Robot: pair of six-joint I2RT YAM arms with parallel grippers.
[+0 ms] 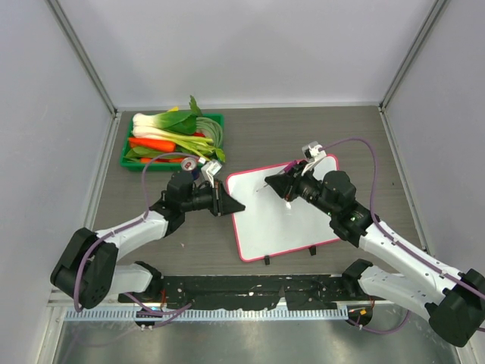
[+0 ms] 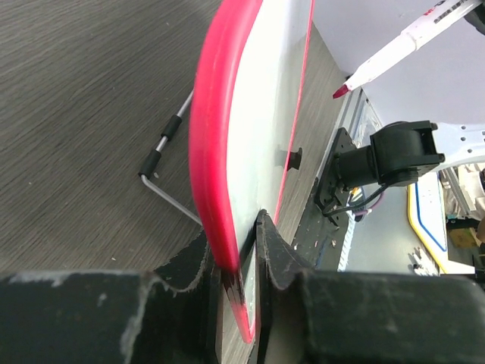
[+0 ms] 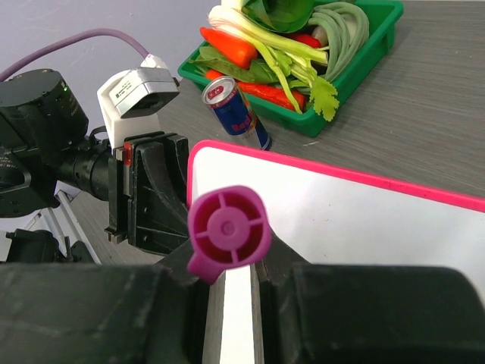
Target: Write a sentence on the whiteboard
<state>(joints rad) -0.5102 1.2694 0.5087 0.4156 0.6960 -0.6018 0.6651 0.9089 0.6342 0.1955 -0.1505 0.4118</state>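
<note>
Pinching the pink-red edge of the glossy white whiteboard (image 1: 292,224), the left claw (image 2: 241,254) steadies it on the grey wooden surface (image 1: 189,246). The right claw (image 3: 231,296) grips a purple-ended marker pen (image 3: 227,227). No words show yet, so I think all the writing is left.

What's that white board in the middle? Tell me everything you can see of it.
The whiteboard is a glossy white rectangle with rounded corners and a thin pink-red frame; two small black feet show at its near edge. It sits askew mid-table, right of the green tray. The left gripper is shut on its left edge. The right gripper holds a marker over it. I can read no writing on it.
</note>
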